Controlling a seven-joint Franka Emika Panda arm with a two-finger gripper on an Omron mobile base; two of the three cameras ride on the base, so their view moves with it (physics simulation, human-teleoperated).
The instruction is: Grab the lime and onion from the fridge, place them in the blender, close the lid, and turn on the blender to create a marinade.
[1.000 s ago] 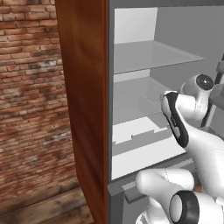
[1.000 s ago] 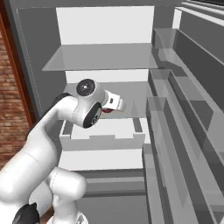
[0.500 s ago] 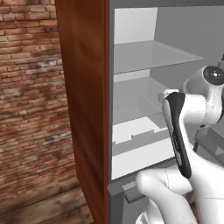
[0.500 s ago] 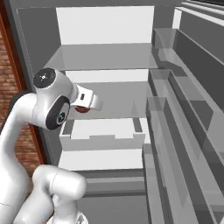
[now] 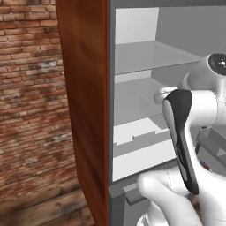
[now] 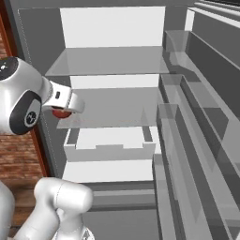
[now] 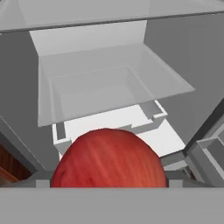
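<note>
While the fridge (image 6: 112,28) stands open, its pale interior spreads across both base views, with flat shelves (image 6: 108,63) stacked one above another and a white drawer (image 6: 110,143) low at the middle. In the right base view, long grey door racks (image 6: 187,122) run down the right side, stepping toward the camera. In the left base view a brown wooden panel (image 5: 84,88) borders the fridge's left edge, and a red brick wall (image 5: 31,97) lies beyond it.

The white arm (image 5: 194,132) reaches up in front of the fridge's opening. In the right base view, the tool (image 6: 63,111) sits at the left edge of the middle shelf, close to the fridge's left wall, with a red round thing at its tip. In the hand view the onion (image 7: 109,159) bulges large and red with faint streaks at the bottom centre, sitting between the fingers, whose tips are mostly hidden behind it. The tool appears closed around the onion, holding it clear of the glass shelf and the drawer beyond.
</note>
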